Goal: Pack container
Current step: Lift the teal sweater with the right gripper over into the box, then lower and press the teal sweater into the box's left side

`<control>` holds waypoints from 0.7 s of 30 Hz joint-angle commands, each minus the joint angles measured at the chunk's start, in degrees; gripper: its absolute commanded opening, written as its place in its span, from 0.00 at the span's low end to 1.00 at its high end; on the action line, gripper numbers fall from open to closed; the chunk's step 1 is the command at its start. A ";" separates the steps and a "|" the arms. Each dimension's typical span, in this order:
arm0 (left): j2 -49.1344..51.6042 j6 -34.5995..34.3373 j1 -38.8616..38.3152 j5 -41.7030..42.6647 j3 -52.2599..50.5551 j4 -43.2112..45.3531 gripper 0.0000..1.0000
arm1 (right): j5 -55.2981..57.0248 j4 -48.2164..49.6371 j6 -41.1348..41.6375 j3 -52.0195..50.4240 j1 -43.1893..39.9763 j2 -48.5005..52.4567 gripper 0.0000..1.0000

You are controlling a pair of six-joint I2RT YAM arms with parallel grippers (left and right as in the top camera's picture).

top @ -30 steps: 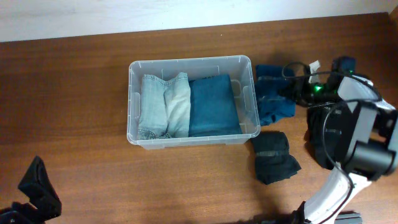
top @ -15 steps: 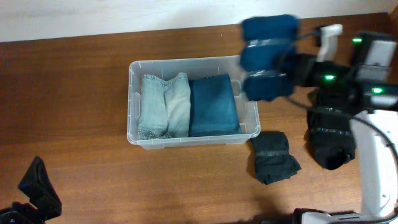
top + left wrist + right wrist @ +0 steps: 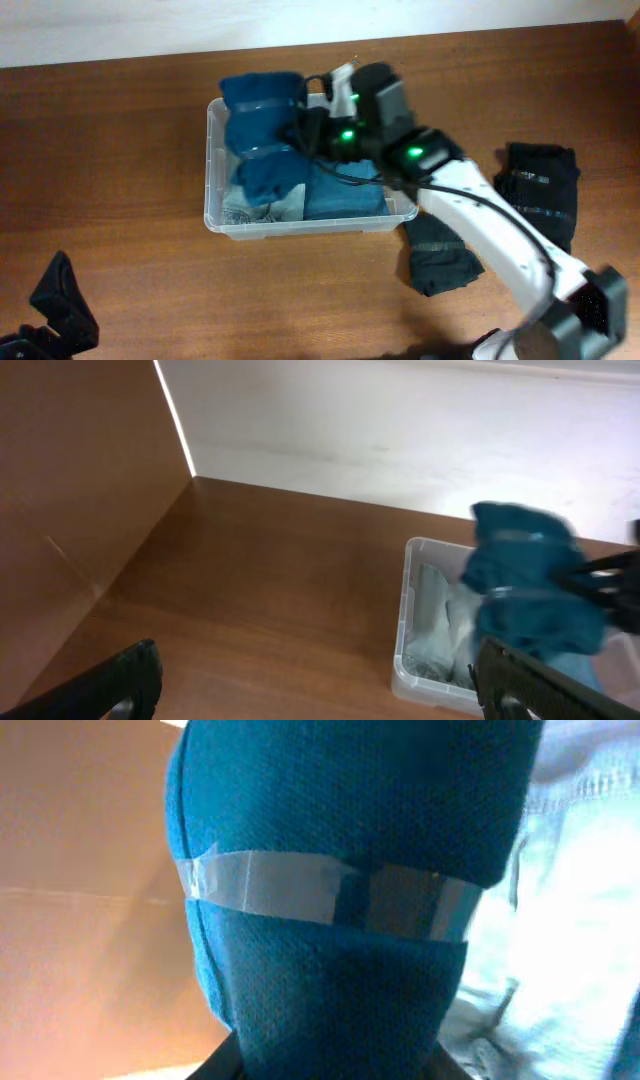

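The clear plastic container [image 3: 213, 216] stands mid-table and holds folded light-blue jeans [image 3: 240, 208] and a folded blue garment [image 3: 345, 190]. My right gripper [image 3: 312, 128] is shut on a folded dark-blue garment bound with clear tape [image 3: 262, 132] and holds it over the container's left half. In the right wrist view that garment [image 3: 340, 890] fills the middle of the frame and hides the fingertips. The container also shows in the left wrist view [image 3: 412, 660], with the held garment [image 3: 530, 590] above it. My left gripper [image 3: 320, 685] is open and empty at the table's front left.
A folded black garment [image 3: 440, 255] lies just right of the container's front corner. Another folded black garment [image 3: 545, 185] lies at the far right. A white wall [image 3: 400, 430] runs behind the table.
My right gripper has lifted the dark-blue garment off the table right of the container and carried it left, to above the container's left half. The left arm has not moved.
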 commanded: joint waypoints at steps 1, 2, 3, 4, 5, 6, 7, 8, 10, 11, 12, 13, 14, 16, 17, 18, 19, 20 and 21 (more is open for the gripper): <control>0.13 -0.55 0.11 -0.37 0.09 0.00 1.00 | 5.18 2.58 10.86 0.55 0.76 4.79 0.27; 0.13 -0.55 0.11 -0.37 0.09 0.00 1.00 | 5.20 3.10 12.20 0.55 0.76 6.78 0.27; 0.13 -0.55 0.11 -0.37 0.09 0.00 1.00 | 5.14 3.41 12.79 0.55 0.79 7.98 0.27; 0.13 -0.55 0.11 -0.37 0.09 0.00 1.00 | 5.16 3.56 13.75 0.55 0.94 9.40 0.26; 0.13 -0.55 0.11 -0.37 0.09 0.00 1.00 | 5.16 3.74 14.29 0.55 1.05 11.15 0.26; 0.13 -0.55 0.11 -0.37 0.09 0.00 1.00 | 5.14 4.02 14.75 0.55 1.33 12.50 0.26; 0.13 -0.55 0.11 -0.37 0.09 0.00 1.00 | 5.16 4.02 15.54 0.55 1.64 13.84 0.26; 0.13 -0.55 0.11 -0.37 0.09 0.00 1.00 | 5.14 4.15 16.15 0.55 2.12 15.58 0.26; 0.13 -0.55 0.11 -0.37 0.09 0.00 1.00 | 5.16 4.22 16.68 0.55 2.97 18.23 0.26; 0.13 -0.55 0.11 -0.37 0.09 0.00 1.00 | 5.18 4.20 16.37 0.55 3.41 19.58 0.26; 0.13 -0.55 0.11 -0.37 0.09 0.00 1.00 | 5.14 4.17 15.21 0.55 3.78 20.57 0.27; 0.13 -0.55 0.11 -0.37 0.09 0.00 1.00 | 5.18 4.15 13.60 0.55 4.15 21.20 0.27; 0.13 -0.55 0.11 -0.37 0.09 0.00 1.00 | 5.81 3.50 11.08 0.55 4.50 21.51 0.33; 0.13 -0.55 0.11 -0.37 0.09 0.00 1.00 | 8.00 1.42 7.96 0.57 5.05 21.38 0.40; 0.13 -0.55 0.11 -0.37 0.09 0.00 0.99 | 9.05 0.02 6.45 0.57 5.11 20.81 0.43; 0.13 -0.55 0.11 -0.37 0.09 0.00 1.00 | 9.81 -1.05 5.40 0.57 5.09 20.24 0.46; 0.13 -0.55 0.11 -0.37 0.09 0.00 1.00 | 10.84 -2.12 3.80 0.59 5.07 19.32 0.48; 0.13 -0.55 0.11 -0.37 0.09 0.00 1.00 | 12.72 -3.82 0.52 0.68 5.07 17.20 0.53; 0.13 -0.55 0.11 -0.37 0.09 0.00 1.00 | 14.69 -5.46 -2.08 0.96 5.07 15.30 0.57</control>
